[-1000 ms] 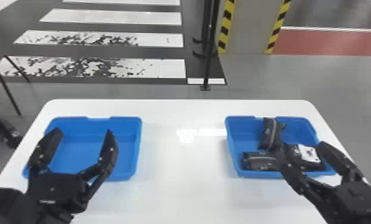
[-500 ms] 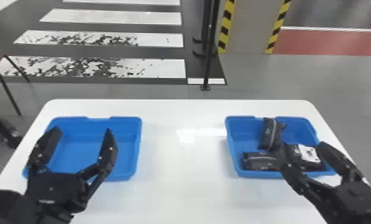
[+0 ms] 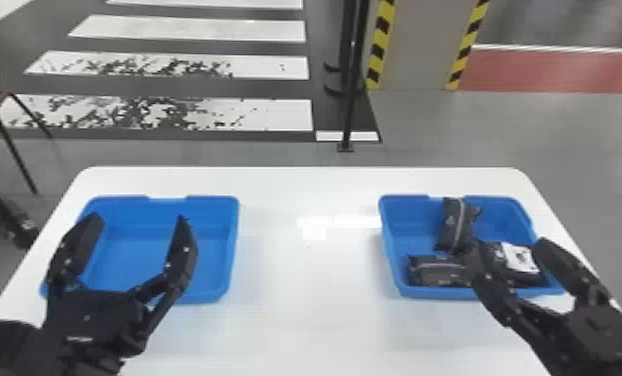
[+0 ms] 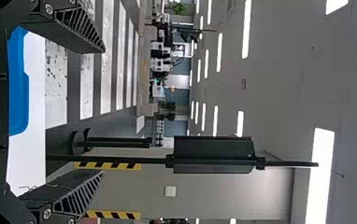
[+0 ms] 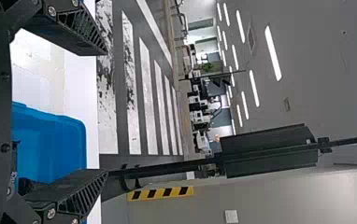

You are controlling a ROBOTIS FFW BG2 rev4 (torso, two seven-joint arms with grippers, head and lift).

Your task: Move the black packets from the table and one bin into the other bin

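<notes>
My left tool spread wide over blue bin, 9 o'clock on worktop. My right tool spread too, nothing pinched, by second bin, 3 o'clock. That bin holds upper packet towards 12, dark packet towards 7, white-labelled packet towards 5. Sorting looks done. Risks: right tool dips, finger snags packet, drags it over rim; sideways swing knocks bin wall, skids bin.

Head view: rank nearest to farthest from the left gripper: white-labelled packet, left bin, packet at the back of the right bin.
1. Left bin: right by the left gripper.
2. Back packet: across the table, far side of the right bin.
3. White-labelled packet: same bin, farther right and nearer the robot.
</notes>
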